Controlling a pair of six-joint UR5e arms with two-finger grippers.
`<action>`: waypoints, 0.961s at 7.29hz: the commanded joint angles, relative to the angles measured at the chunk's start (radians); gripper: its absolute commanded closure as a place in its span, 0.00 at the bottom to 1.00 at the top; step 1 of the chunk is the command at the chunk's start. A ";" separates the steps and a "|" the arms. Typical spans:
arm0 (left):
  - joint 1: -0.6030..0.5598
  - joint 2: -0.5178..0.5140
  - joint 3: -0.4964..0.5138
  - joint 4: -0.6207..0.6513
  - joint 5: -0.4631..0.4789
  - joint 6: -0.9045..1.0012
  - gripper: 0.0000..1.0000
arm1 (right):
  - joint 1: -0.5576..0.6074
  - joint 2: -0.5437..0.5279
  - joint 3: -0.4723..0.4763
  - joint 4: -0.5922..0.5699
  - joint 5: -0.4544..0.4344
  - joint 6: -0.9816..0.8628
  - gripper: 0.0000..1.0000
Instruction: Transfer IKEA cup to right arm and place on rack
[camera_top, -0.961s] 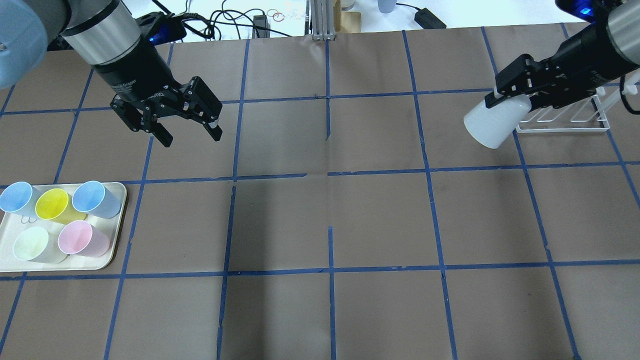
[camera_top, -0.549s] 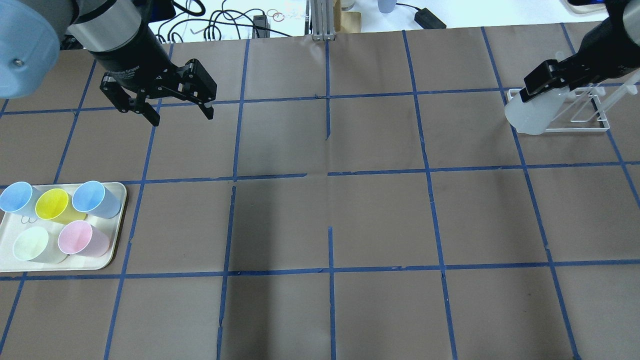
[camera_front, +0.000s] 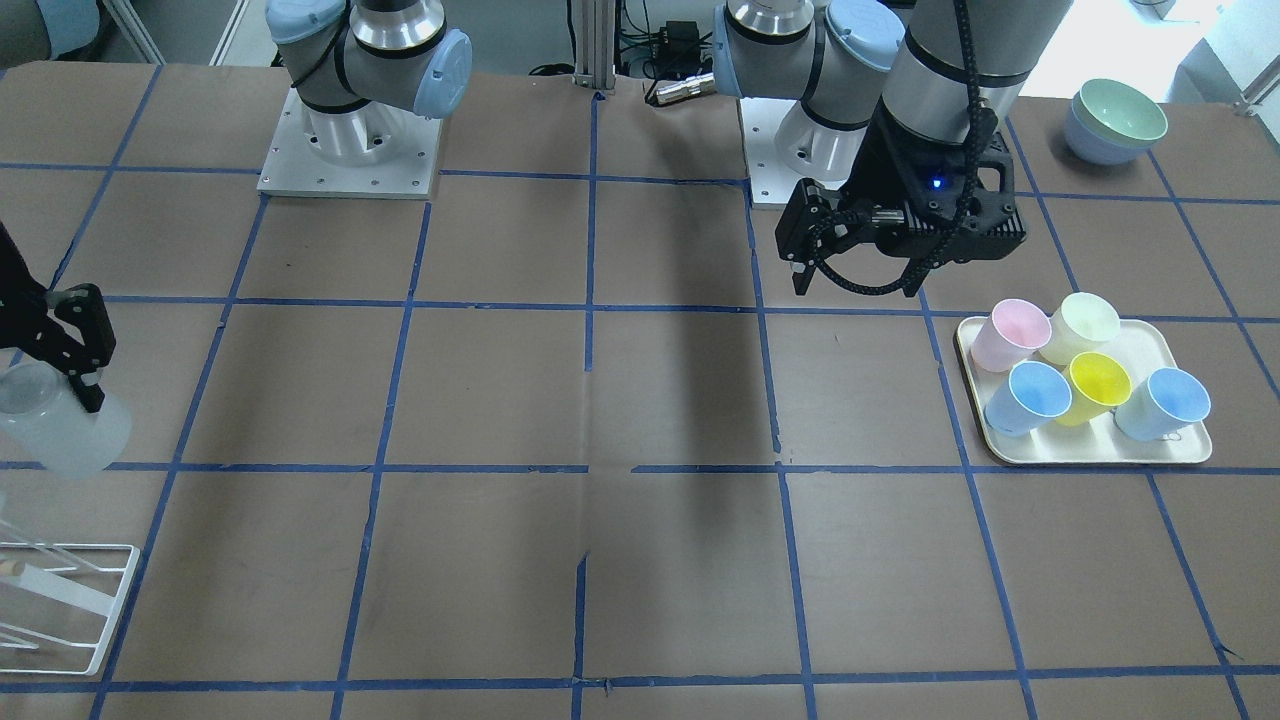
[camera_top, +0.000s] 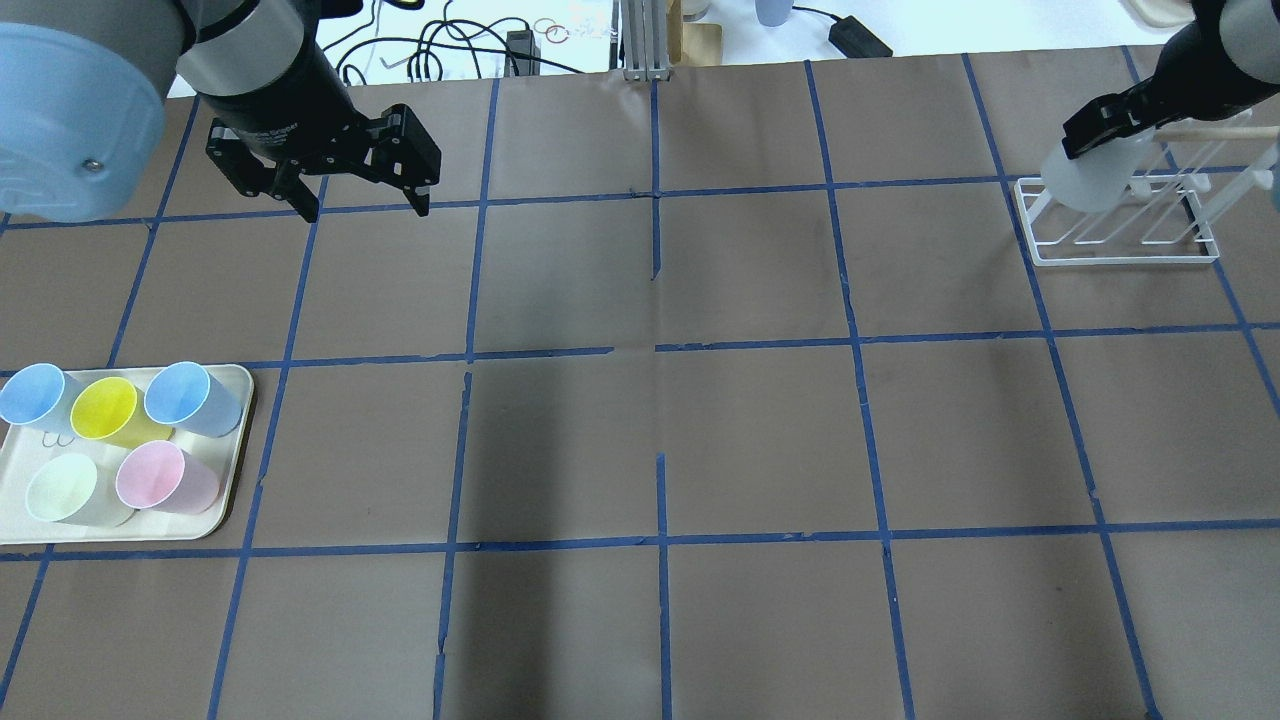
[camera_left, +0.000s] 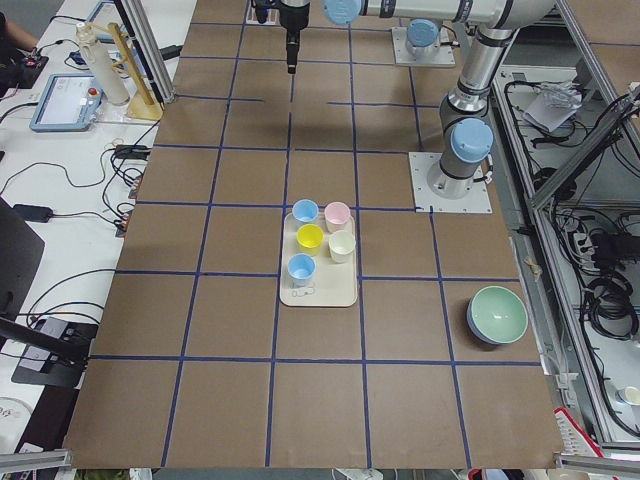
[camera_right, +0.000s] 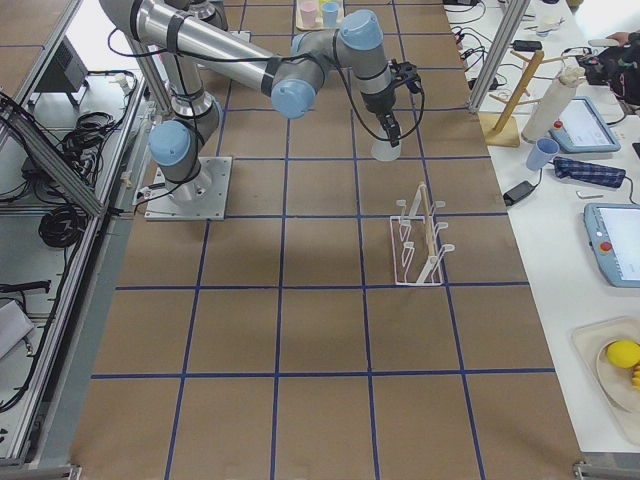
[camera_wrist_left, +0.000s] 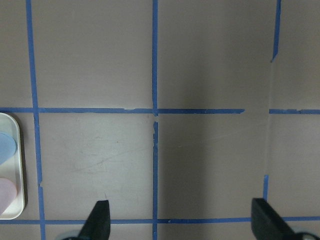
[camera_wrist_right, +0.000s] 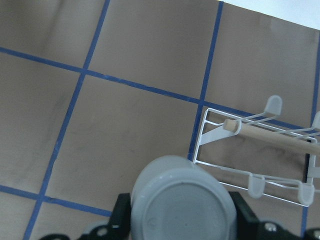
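While the left gripper (camera_top: 365, 205) hangs with its jaws spread wide and nothing between them, the right gripper (camera_top: 1095, 135) is clamped on the IKEA cup (camera_top: 1085, 180), one black finger (camera_wrist_right: 122, 217) pressed to each side of it. The cup sits directly under that gripper's fingertips and seems to be held mouth down, its closed base turned up toward the wrist, though the pale plastic blurs in the bright light.

The rack (camera_top: 1120, 250) lies below the right gripper and slightly ahead of it. From the wrist, its wooden-tipped peg (camera_wrist_right: 231, 125) shows just past the cup's far edge. The front and side views put the cup in the air, clear of the white bars. The right arm (camera_right: 220, 55) stretches out long from its base to reach this spot.

Below the left gripper's open fingers (camera_wrist_left: 97, 220) is bare brown paper crossed by blue tape lines. The cream tray (camera_top: 238, 470) of coloured cups (camera_top: 170, 475) lies off to that gripper's side, well apart from it.
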 joint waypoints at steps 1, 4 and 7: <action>-0.009 0.009 -0.013 0.014 -0.002 -0.001 0.00 | -0.087 0.041 -0.007 -0.055 0.004 0.003 0.92; -0.009 0.015 -0.016 0.014 0.002 0.005 0.00 | -0.110 0.086 -0.010 -0.081 0.006 0.003 0.91; -0.007 0.015 -0.018 0.014 0.002 0.008 0.00 | -0.121 0.133 -0.009 -0.140 0.006 0.005 0.88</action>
